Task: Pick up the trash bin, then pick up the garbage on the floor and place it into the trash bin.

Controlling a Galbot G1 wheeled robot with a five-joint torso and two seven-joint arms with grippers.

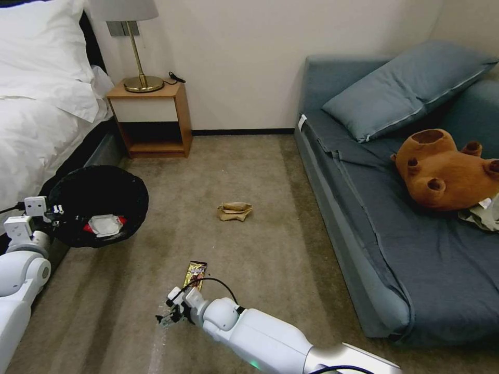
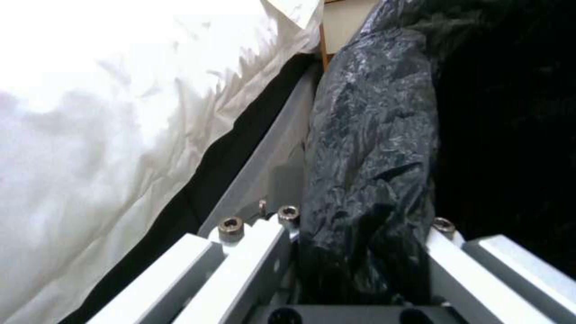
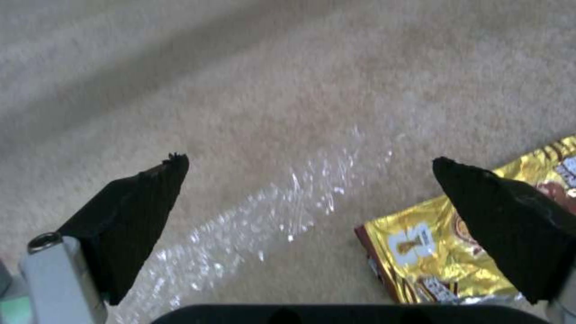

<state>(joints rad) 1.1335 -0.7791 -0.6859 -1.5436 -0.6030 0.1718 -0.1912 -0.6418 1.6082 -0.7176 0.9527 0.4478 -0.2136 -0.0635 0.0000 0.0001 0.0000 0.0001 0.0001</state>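
From the head view we see our left gripper (image 1: 54,215) holding the trash bin (image 1: 97,205) up beside the bed (image 1: 36,119), a red-and-white snack packet (image 1: 105,225) lying inside it. A tan paper bag (image 1: 234,210) lies mid-floor. Our right gripper (image 1: 169,315) hangs low beside the candy wrapper (image 1: 195,274).

At the left wrist, the fingers (image 2: 252,252) clamp the bin's black liner (image 2: 369,148).

At the right wrist, the fingers (image 3: 129,216) are spread wide over the carpet (image 3: 252,90), the gold wrapper (image 3: 432,252) just beside one tip.
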